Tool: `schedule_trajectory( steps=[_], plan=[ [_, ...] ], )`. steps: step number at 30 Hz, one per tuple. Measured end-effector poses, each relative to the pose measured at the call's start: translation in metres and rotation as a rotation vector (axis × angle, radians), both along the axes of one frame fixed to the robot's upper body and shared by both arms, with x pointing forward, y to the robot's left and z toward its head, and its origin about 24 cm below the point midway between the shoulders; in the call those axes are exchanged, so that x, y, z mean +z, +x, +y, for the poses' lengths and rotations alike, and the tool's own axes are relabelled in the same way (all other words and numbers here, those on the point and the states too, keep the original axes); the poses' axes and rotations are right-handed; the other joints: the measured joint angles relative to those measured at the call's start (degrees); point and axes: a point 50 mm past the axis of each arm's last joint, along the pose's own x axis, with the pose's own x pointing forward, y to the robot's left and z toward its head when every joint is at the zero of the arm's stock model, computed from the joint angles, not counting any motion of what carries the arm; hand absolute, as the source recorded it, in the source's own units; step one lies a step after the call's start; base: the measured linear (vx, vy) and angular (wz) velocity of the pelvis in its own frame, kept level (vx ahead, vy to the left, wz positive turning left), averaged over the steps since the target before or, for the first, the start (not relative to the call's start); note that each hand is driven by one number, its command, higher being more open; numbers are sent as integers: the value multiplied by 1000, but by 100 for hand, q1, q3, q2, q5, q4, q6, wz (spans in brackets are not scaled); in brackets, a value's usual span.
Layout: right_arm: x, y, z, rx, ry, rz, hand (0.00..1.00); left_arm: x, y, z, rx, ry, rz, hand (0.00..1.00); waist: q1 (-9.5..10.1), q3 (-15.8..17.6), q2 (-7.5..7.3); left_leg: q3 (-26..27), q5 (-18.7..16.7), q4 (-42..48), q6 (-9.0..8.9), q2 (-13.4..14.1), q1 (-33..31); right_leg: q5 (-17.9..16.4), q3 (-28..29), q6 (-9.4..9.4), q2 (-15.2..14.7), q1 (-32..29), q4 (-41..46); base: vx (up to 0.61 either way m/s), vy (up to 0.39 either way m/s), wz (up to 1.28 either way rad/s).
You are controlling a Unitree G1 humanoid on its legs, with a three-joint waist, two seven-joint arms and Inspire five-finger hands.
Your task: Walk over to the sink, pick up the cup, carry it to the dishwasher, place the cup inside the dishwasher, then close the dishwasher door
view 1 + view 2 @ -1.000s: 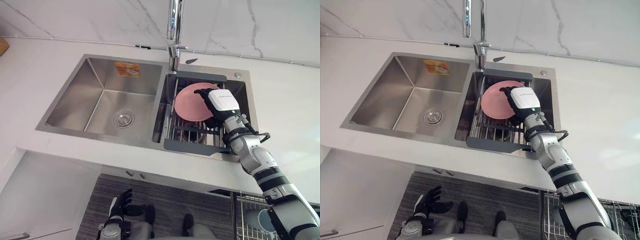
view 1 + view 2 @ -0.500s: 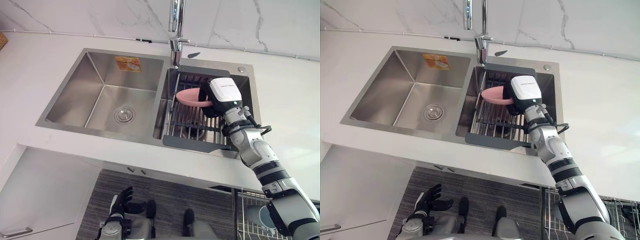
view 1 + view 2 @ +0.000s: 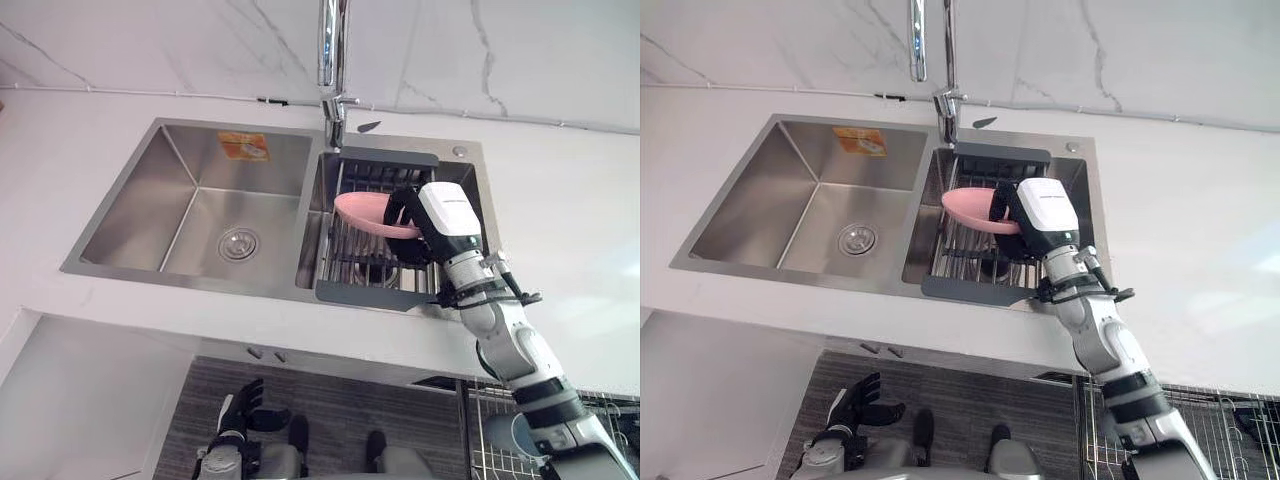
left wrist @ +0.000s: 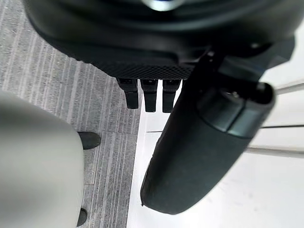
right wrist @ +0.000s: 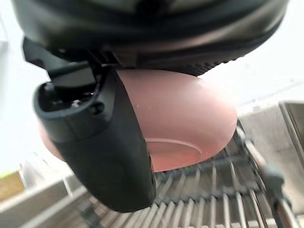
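Sink rack at 1 o'clock: right hand pinches pink bowl by its rim; probably light, stiff, slippery, breakable.

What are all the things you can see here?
Round pink bowl: one, pink, over the rack, in the right hand.
Grey-framed wire dish rack: one, grey, right basin.
Stainless steel double sink: one, silver, in the counter.
Chrome tap: one, silver, behind the sink.
Orange sticker: one, left basin's back wall.
White counter: one, around the sink.
Wire basket: one, silver, below the counter.
Right hand: curled round the bowl.
Left hand: open, low.
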Motion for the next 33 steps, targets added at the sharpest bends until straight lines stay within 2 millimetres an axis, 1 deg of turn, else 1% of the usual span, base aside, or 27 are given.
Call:
schedule_trajectory(
  steps=[2, 5, 8, 10, 12, 14, 16, 19, 23, 25, 28, 30, 31, 33],
  plan=[
    [1, -9, 0, 8, 40, -12, 30, -1, -2, 2, -3, 7, 11, 90, -60, -30, -42, 7, 1, -16, 1, 4, 76, 0, 14, 0, 6, 66, -1, -61, -17, -4],
    [-3, -22, 2, 16, 98, -4, 30, -4, -7, 4, 6, 11, 37, 90, -133, -122, -94, 33, -3, -57, 8, 15, 233, 0, 35, -1, 25, 195, -21, -67, -19, -4],
    [0, -34, 3, 10, 161, -34, 30, -6, -9, 5, 7, 12, 57, 90, -140, -171, -111, 104, 28, -226, 62, 50, 407, 1, 106, -3, 70, 277, -81, -70, -26, -12],
    [1, -42, 2, 5, 183, -46, 30, -8, -12, 4, 0, 16, 78, 90, -153, -280, -101, 128, 40, -292, 58, 51, 463, 2, 129, -6, 76, 315, -133, -91, -27, -8],
    [3, -49, 2, 1, 199, -66, 30, -9, -13, 5, -1, 17, 85, 90, -168, -296, -110, 138, 37, -293, 54, 51, 530, 1, 144, -9, 77, 376, -135, -74, -18, -5],
    [5, -55, 0, -12, 225, -87, 30, -11, -16, 4, -4, 19, 104, 90, -186, -392, -99, 143, 40, -316, 51, 51, 529, 2, 149, -13, 78, 375, -140, -58, -16, -1],
    [5, -56, 0, -12, 232, -90, 30, -12, -18, 5, -17, 27, 117, 90, -223, -455, -101, 154, 41, -318, 50, 53, 546, 3, 160, -14, 80, 375, -146, -37, -17, -2],
    [7, -57, 1, -9, 241, -105, 30, -12, -18, 5, -19, 29, 122, 90, -262, -461, -93, 171, 44, -317, 47, 62, 556, 9, 182, -23, 89, 376, -147, -22, -16, -4],
    [7, -65, 1, -4, 269, -101, 30, -13, -20, 4, -29, 32, 132, 90, -268, -544, -83, 185, 72, -278, 80, 87, 528, 18, 196, -34, 116, 373, -149, 12, -10, -1],
    [9, -66, 1, -4, 274, -115, 30, -13, -19, 4, -41, 34, 132, 90, -283, -544, -84, 119, 51, -125, 71, 87, 404, 26, 151, -47, 119, 368, -165, 8, -33, 14],
    [15, -67, -5, -25, 273, -145, 30, -13, -17, 2, -44, 32, 132, 90, -283, -535, -71, -65, -91, 329, 47, 99, 94, 42, 36, -72, 134, 356, -163, -3, -36, 34],
    [21, -67, -6, -19, 264, -180, 30, -13, -14, -1, -48, 25, 122, 90, -265, -508, 17, -182, -422, 894, -9, 137, -224, 11, 55, -122, 179, 204, -47, -54, -28, 3],
    [23, -67, -6, -12, 258, -191, 30, -13, -13, -1, -48, 24, 121, 90, -263, -510, 31, -193, -482, 1006, -28, 136, -316, -18, 106, -139, 178, 106, -5, -70, 1, -29],
    [28, -65, -6, 1, 239, -216, 30, -12, -10, -4, -50, 18, 111, 90, -279, -479, 116, -414, -716, 1554, 6, 119, -665, -30, 281, -154, 219, -165, 130, -49, 24, -49]
  ],
)
